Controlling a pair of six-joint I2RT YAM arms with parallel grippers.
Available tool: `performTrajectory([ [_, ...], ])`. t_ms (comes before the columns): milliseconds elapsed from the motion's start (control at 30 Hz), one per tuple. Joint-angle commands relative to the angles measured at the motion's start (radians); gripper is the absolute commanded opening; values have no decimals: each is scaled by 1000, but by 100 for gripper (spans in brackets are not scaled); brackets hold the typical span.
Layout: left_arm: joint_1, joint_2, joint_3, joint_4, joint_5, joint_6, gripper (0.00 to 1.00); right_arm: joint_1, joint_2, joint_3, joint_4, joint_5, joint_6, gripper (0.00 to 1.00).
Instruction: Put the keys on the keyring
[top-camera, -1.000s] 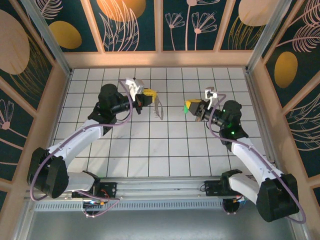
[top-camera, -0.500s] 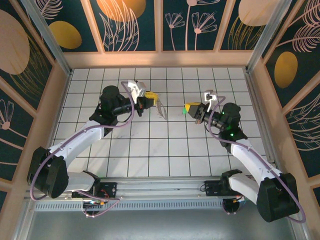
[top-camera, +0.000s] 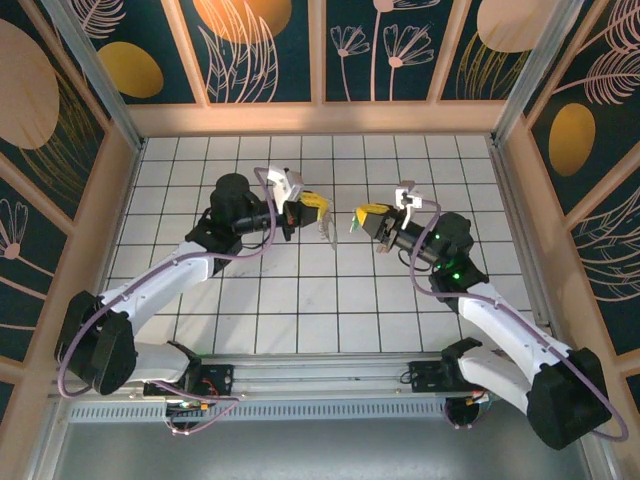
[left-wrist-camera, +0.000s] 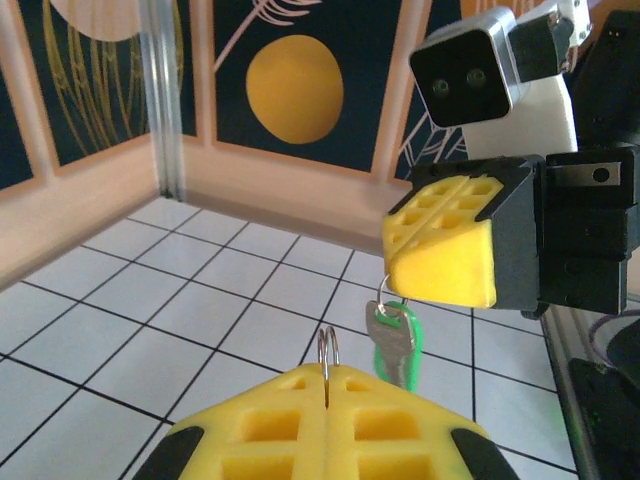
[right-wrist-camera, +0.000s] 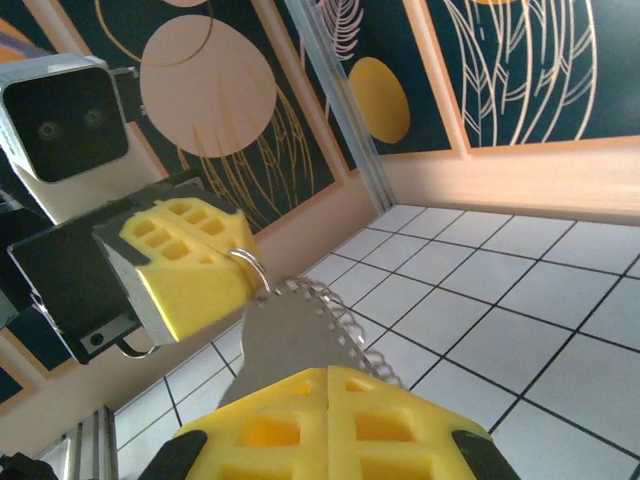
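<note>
Left hand (top-camera: 317, 207) pinched shut on the keyring (left-wrist-camera: 328, 352), held above the white tiled worktop (top-camera: 300, 300). Right hand (top-camera: 367, 216) pinching the green-headed key (left-wrist-camera: 394, 340). Hands face each other mid-worktop; the key hangs just beside the ring, not touching.

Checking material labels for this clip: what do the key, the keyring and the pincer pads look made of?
Key: metal, with a dull silvery blade. Its green head looks like a plastic or rubber cover.
Keyring: thin steel-like wire that glints.
Pads of the left pincer and right pincer: matte yellow plastic with a moulded grid, possibly printed.
</note>
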Motion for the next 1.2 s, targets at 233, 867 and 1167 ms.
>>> performTrajectory([
  [233,-41,80,116,-84,44,4,0,49,-29,60,16,47,-107,0],
  [867,-61,119,160,-142,70,31,0,77,15,104,-22,42,-162,0],
  [1167,-62,108,158,-140,58,36,0,77,37,109,-54,50,-177,0],
])
